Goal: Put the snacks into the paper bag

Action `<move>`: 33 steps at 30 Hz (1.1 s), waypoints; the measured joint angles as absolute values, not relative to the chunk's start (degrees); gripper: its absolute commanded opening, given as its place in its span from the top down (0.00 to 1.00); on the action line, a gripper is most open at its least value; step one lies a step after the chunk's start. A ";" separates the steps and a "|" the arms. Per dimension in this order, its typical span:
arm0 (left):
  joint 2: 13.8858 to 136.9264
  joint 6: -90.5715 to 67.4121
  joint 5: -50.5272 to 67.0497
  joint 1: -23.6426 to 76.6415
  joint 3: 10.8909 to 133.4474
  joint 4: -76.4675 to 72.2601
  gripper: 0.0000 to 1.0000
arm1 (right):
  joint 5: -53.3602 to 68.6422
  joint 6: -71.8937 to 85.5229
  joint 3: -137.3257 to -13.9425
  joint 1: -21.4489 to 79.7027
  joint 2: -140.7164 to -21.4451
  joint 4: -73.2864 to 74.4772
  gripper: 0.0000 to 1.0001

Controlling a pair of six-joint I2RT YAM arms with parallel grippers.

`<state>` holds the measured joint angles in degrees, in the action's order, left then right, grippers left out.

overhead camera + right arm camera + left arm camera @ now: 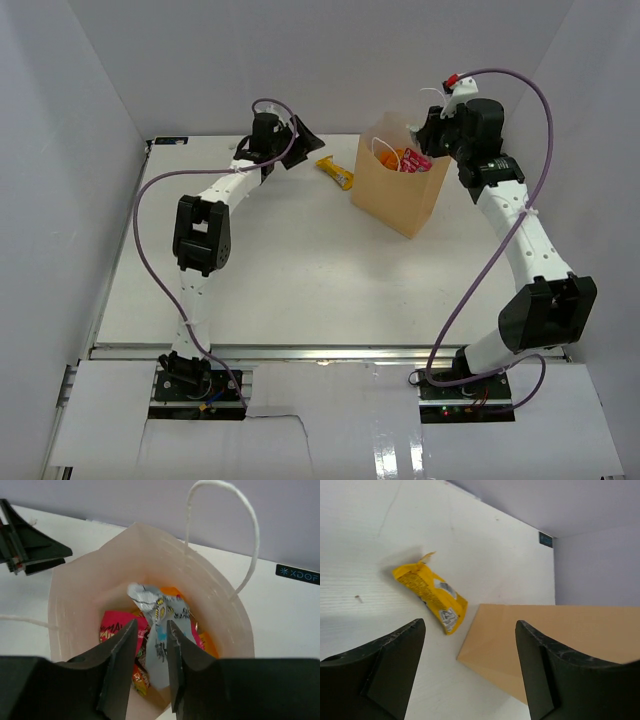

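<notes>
The paper bag (395, 190) stands upright and open at the back right of the table. My right gripper (425, 135) hangs over its mouth. In the right wrist view its jaws (151, 630) stand slightly apart and are just letting go of a grey-blue packet (172, 612) above a red-pink packet (112, 627) and orange ones (207, 645) in the bag. One yellow packet (336, 173) lies on the table just left of the bag. My left gripper (300, 140) is open and empty, left of that packet. In the left wrist view (470, 630) the yellow packet (432, 592) and the bag's side (545, 640) lie ahead.
White walls close the table at the back and both sides. The bag's white loop handle (250, 530) arches up at its far rim. The left gripper's fingers (30, 550) show at the left edge of the right wrist view.
</notes>
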<state>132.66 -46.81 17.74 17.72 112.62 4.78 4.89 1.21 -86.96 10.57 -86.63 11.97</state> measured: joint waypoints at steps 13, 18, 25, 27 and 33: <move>141.47 -53.36 8.47 20.71 119.00 12.47 0.16 | 31.29 -2.11 -80.16 1.48 -76.25 11.27 0.12; 143.96 -59.70 6.28 22.37 119.26 12.23 0.19 | 36.51 -2.11 -76.38 -2.31 -70.50 10.11 0.12; 146.58 -68.69 4.03 23.00 119.52 8.71 0.39 | 39.24 -1.85 -70.98 -3.75 -65.21 9.93 0.12; 147.33 -71.22 4.08 23.00 119.52 7.44 0.43 | 39.46 -1.76 -69.80 -3.77 -63.92 10.13 0.12; 148.83 -75.50 4.95 22.70 119.50 4.82 0.61 | 40.49 -1.45 -68.71 -3.79 -62.06 10.33 0.12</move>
<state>148.83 -75.50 4.95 22.70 119.50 4.82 40.49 -1.45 -68.71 -3.79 -62.06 10.33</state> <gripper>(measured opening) 0.456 0.883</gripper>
